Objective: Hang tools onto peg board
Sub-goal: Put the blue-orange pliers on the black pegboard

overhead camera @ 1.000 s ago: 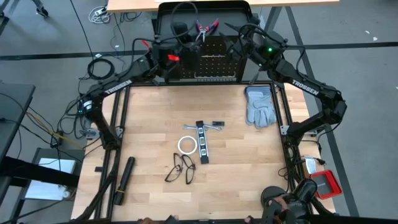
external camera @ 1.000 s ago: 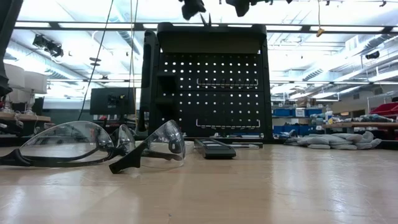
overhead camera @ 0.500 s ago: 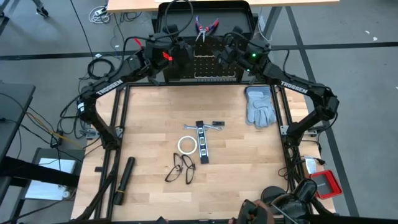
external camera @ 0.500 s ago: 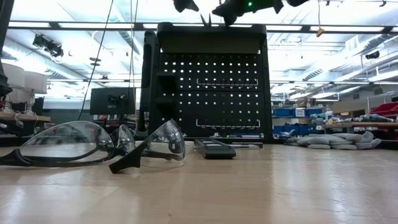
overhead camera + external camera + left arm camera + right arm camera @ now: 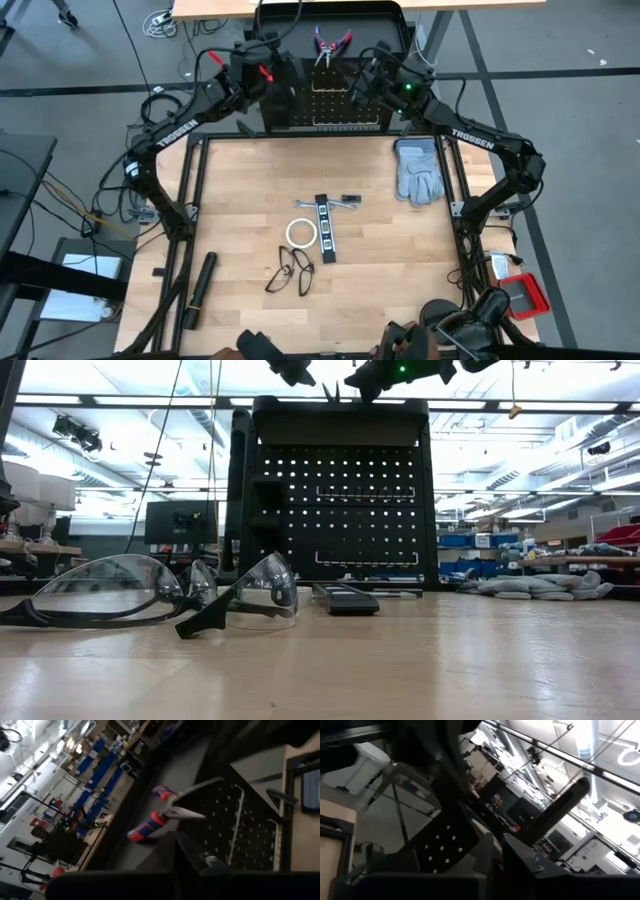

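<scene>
The peg board (image 5: 335, 95) stands upright at the table's far edge, also seen in the low view (image 5: 335, 490). The red-and-blue-handled pliers (image 5: 330, 42) lie on its hooded top, also in the left wrist view (image 5: 160, 812). My left gripper (image 5: 278, 78) hovers shut above the board's left end, short of the pliers. My right gripper (image 5: 360, 85) hovers above the board's right half, fingers close together with nothing between them. On the table lie a white tape ring (image 5: 300, 233), a black strip (image 5: 324, 228), a silver wrench (image 5: 341, 203) and glasses (image 5: 290, 270).
Grey gloves (image 5: 418, 170) lie at the table's far right. A long black cylinder (image 5: 200, 288) lies at the near left. The glasses (image 5: 150, 595) stand close in front of the low camera. A person's hands (image 5: 410, 340) show at the table's near edge.
My left gripper has drawn back from the pliers toward the table's left, staying above the board's top. My right gripper has swung toward the table's left, staying above the board's right half. The pliers have stayed on the board's top.
</scene>
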Controlling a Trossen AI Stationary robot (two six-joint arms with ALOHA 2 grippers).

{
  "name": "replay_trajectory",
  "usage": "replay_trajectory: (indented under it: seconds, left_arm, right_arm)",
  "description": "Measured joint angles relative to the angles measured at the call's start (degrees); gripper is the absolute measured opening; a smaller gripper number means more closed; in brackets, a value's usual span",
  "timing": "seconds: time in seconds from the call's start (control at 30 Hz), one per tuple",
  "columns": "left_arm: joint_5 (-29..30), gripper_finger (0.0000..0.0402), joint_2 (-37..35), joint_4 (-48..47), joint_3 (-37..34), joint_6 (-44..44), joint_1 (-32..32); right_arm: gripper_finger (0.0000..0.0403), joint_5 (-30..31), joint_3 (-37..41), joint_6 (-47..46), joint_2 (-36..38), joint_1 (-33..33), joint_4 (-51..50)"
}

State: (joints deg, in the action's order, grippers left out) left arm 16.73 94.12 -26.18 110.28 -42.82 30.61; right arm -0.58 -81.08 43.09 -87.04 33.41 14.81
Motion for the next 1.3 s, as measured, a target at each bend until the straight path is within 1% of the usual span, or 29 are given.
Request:
replay_trajectory:
  seconds: [0.1,0.17,0.33,0.43,0.57,0.63,0.8,0.9,1.07,1.17,1.3]
  left_arm:
    - [-1.72,0.0003,-0.04,0.18,0.00,0.05,0.48]
    - [-2.50,0.0002,0.16,-0.26,0.00,0.02,0.53]
    - [-2.86,0.0001,2.48,-0.07,-0.02,-0.21,0.44]
    - [-2.61,0.0001,3.74,2.01,-0.04,-0.25,0.23]
    - [-1.11,0.0001,4.10,4.63,-0.04,-0.40,0.06]
    - [-0.87,0.0001,4.11,4.76,-0.04,-0.40,0.02]
    - [2.93,0.0001,3.76,3.74,-0.04,-0.41,-0.46]
    - [2.17,0.0001,3.76,3.70,-0.04,-0.40,-0.70]
    - [1.36,0.0001,3.74,3.83,-0.04,-0.38,-0.79]
    - [1.21,0.0001,3.74,4.28,-0.04,-0.39,-0.78]
    - [1.43,0.0001,3.74,3.37,-0.04,-1.73,-0.77]
  right_arm:
    - [0.0014,-1.60,0.00,0.04,0.00,0.06,-0.08]
    - [0.0007,-2.33,0.00,0.07,0.00,0.16,-0.32]
    - [0.0022,-2.47,0.00,-0.04,0.00,0.20,-0.37]
    - [0.0022,-2.60,0.00,-0.04,-0.02,0.20,-0.89]
    - [0.0008,-4.66,-0.02,0.20,-0.02,0.55,-1.21]
    - [0.0006,-4.64,-0.02,0.18,-0.02,0.88,-1.21]
    - [0.0015,-4.95,-0.02,-2.10,-0.02,1.99,-0.71]
    - [0.0014,-6.63,-0.10,-2.44,-0.64,2.47,-0.04]
    - [0.0009,-7.43,-0.13,-2.45,-2.85,2.73,1.88]
    - [0.0012,-7.05,-0.13,-2.43,-3.83,2.73,4.09]
    - [0.0014,-5.68,-0.11,-2.43,-3.71,2.73,3.01]
